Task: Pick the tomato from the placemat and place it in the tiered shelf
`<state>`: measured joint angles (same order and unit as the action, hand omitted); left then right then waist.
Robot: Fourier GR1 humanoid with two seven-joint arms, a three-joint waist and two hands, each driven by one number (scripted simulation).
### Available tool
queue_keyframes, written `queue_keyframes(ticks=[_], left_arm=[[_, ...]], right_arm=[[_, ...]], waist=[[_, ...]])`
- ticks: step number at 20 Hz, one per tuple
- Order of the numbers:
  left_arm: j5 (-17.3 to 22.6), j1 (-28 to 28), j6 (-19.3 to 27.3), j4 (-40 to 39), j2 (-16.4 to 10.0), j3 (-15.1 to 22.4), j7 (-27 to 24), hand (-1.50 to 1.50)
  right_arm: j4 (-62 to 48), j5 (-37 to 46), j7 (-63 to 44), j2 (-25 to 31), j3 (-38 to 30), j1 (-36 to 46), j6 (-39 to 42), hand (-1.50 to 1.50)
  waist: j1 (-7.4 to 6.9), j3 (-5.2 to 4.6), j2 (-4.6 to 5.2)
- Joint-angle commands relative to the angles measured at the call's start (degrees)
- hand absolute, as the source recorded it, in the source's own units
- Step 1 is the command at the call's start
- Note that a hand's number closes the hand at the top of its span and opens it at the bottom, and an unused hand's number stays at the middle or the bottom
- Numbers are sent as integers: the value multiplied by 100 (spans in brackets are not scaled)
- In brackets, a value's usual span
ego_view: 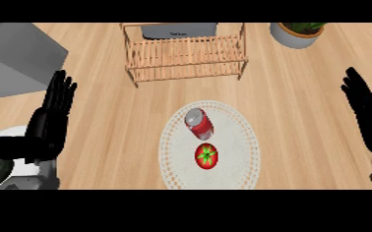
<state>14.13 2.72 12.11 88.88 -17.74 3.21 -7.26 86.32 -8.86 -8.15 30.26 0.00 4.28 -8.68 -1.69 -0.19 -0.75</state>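
Left hand [52, 109]: up at the left edge of the view, fingers straight and lying side by side, pointing away from the robot, holding nothing. It stands well apart from the mat.
Left forearm [22, 169]: pale grey, coming in at the lower left corner below that hand.
Right hand [359, 105]: at the right edge, partly cut off by it, with fingers straight, relaxed and empty. It too is well apart from the mat.
Tomato [206, 156]: red with a green star of a stalk on top. It sits on the placemat, towards its near end and roughly midway between the two hands, with neither hand touching it.
Can [198, 123]: red and silver, lying on its side on the same mat, just beyond the tomato. I cannot tell from here whether the two touch.
Placemat [240, 140]: round and white with a lacy border, lying flat in the middle of the bench.
Tiered shelf [185, 54]: slatted pale wood, standing on the far side of the bench beyond the mat and apart from it.
Grey box [179, 30]: right behind the shelf, with a small label too small to read.
Plant pot [296, 35]: grey with green leaves, at the far right corner.
Grey block [25, 59]: large and plain, at the far left.
Bench [291, 93]: light wood planks, carrying it all.
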Motion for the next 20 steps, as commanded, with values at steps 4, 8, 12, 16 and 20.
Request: queue_keyframes(ticks=[4, 8, 12, 16, 20], left_arm=[[225, -362, -246, -536, -307, -82, 1127, 0], [347, -422, -358, -983, -119, 210, 1717, 0], [355, -279, -552, -1384, 30, 268, 1798, 0], [269, 97, -486, -1609, 126, 133, 1938, 0], [270, -279, -525, -922, -1, 218, 2088, 0]], right_arm=[[1255, 582, 725, -367, 209, -486, -561, 150], [681, 1966, -212, 23, 533, -1059, -1284, 150], [1179, 1212, 549, -924, 633, -1858, -1265, -150], [1302, 1184, 1103, -641, 759, -1957, -546, -150], [2913, 1423, 27, -151, 1367, -2562, -72, -150]], waist=[[302, 18, 45], [418, -10, 126], [277, 20, 74], [224, 20, 77], [207, 13, 50]])
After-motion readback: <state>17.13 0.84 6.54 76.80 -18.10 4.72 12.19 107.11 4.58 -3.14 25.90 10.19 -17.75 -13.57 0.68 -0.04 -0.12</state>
